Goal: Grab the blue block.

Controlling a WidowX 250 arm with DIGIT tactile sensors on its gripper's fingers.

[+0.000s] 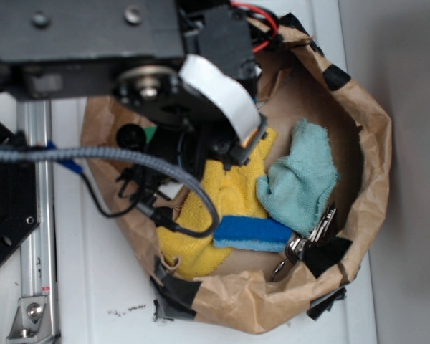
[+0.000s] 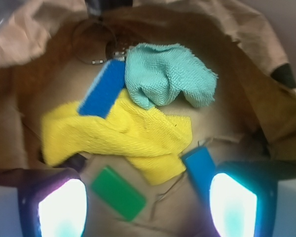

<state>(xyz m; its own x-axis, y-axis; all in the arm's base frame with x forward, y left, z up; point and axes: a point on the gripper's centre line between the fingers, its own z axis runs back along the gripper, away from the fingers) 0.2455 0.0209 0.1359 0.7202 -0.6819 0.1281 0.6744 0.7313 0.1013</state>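
blue block (image 2: 201,165) partly behind gripper (image 2: 148,207)

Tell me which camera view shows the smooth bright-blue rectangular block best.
The wrist view. There the smooth bright-blue rectangular block lies on the brown paper bag's floor, beside the right finger of the gripper, partly hidden by it. In the exterior view the arm covers that spot, so the block is not visible.
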